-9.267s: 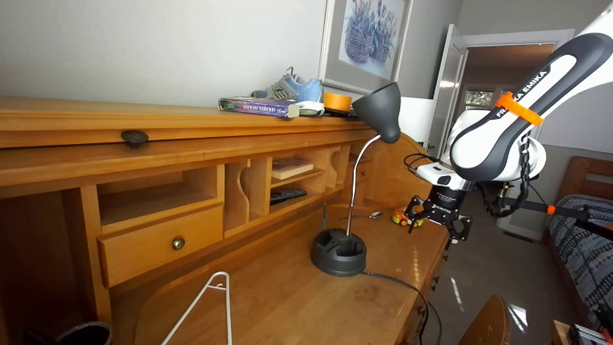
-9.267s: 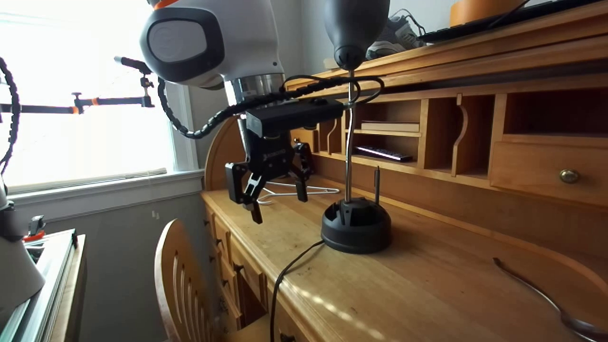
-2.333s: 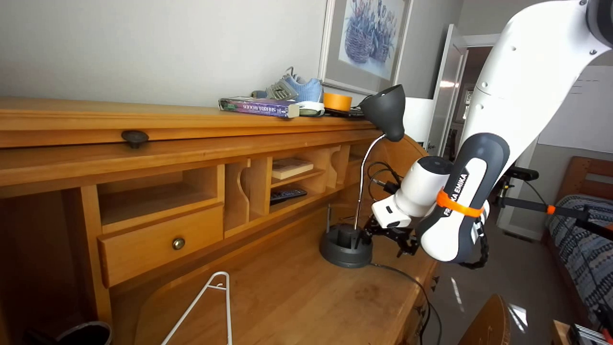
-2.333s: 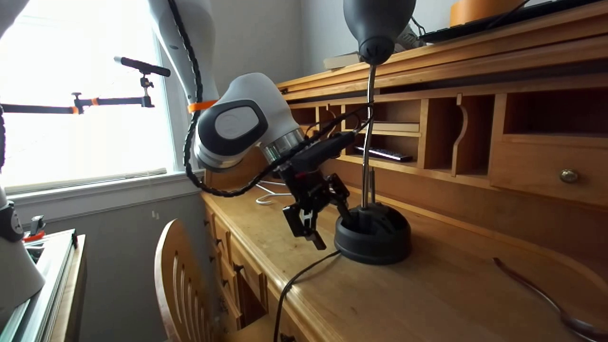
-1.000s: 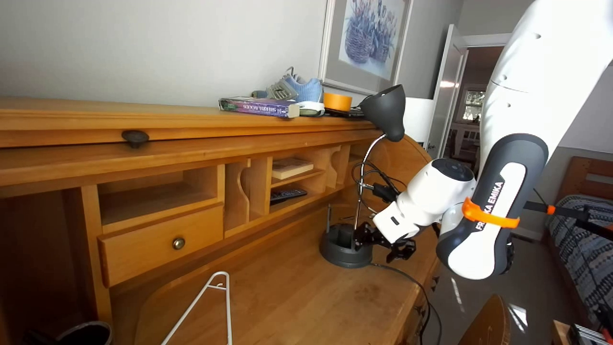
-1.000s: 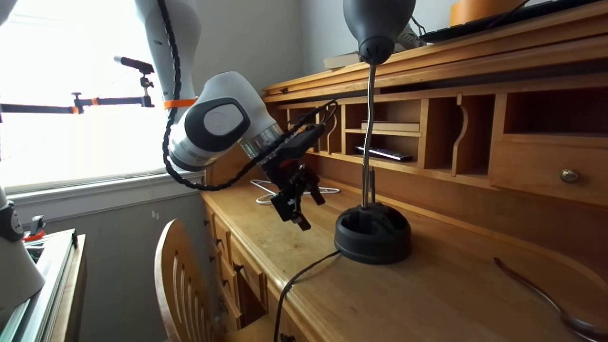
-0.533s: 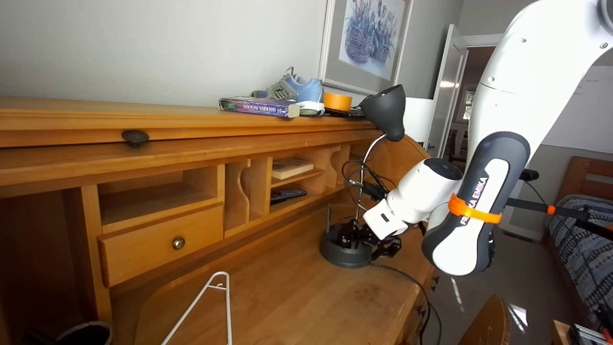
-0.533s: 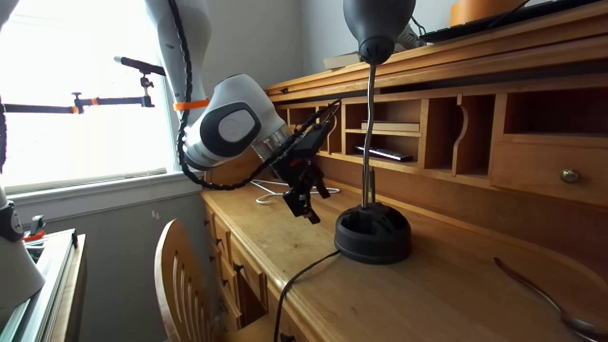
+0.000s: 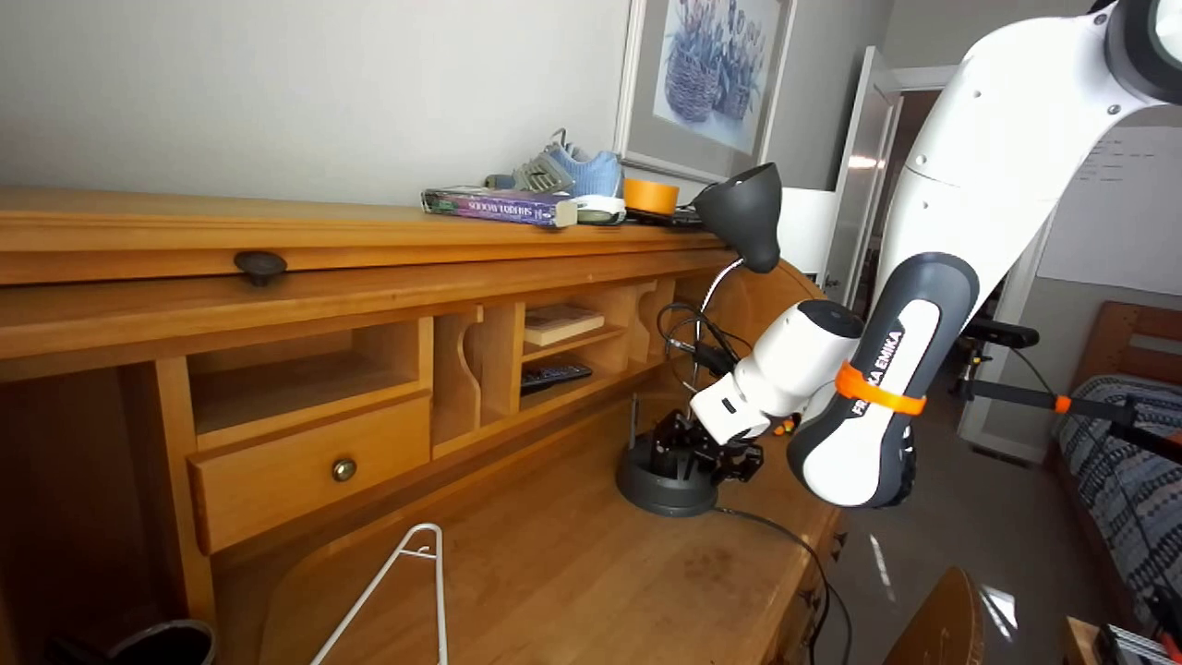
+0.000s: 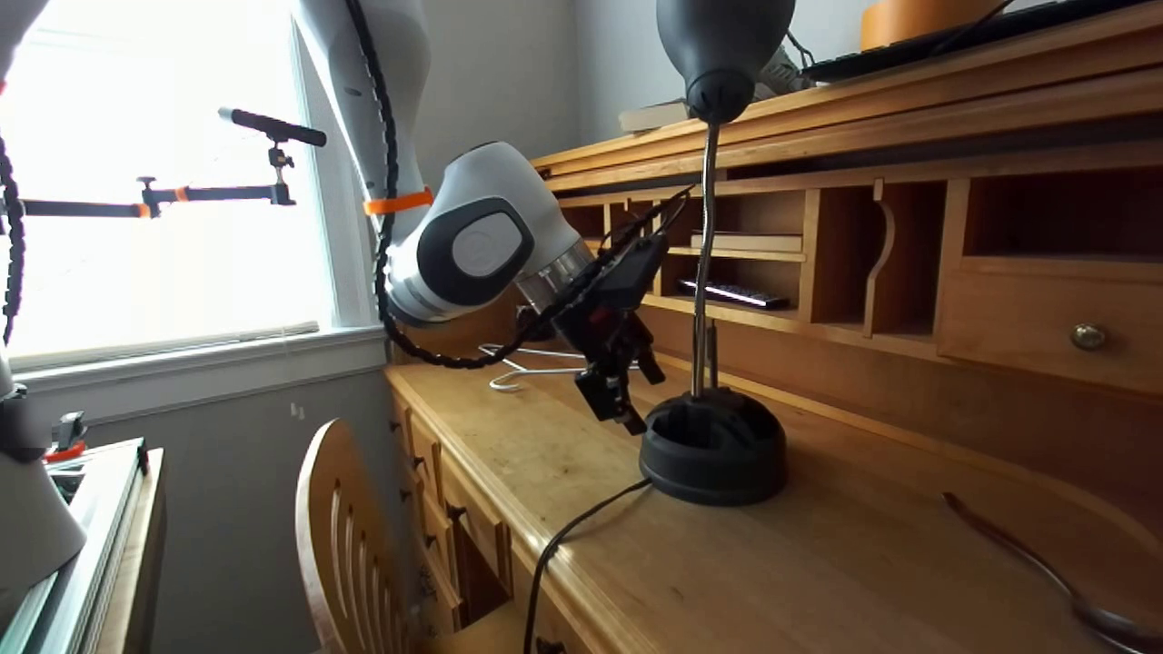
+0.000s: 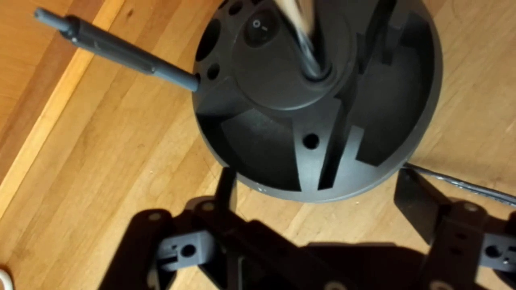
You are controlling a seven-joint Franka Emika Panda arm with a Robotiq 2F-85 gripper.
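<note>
A dark grey desk lamp (image 10: 724, 54) stands upright on the wooden desk, its round base (image 11: 318, 189) divided into compartments and holes. In the wrist view a grey pen (image 11: 117, 46) leans out of a small hole at the base's edge. Tilted toward that base, my gripper (image 10: 645, 400) is open, its fingers (image 11: 419, 201) spread wide with nothing gripped between them. The near rim of the base lies between and just beyond the fingertips; whether they touch it I cannot tell. The lamp's black cord (image 11: 463, 183) runs out close to one fingertip.
A white hanger (image 9: 441, 591) and a spoon (image 10: 1008, 549) lie on the desk. Behind the lamp, cubbyholes hold a remote (image 9: 554, 375) and a book (image 9: 561, 323). Shoes, another book (image 9: 499, 205) and an orange roll (image 9: 650, 196) sit on top. A chair (image 10: 341, 518) stands in front.
Over the last second my open gripper has moved closer to the lamp base. Compared with the oldest frames, the gripper is lower and more tilted, and the lamp has shifted slightly along the desk.
</note>
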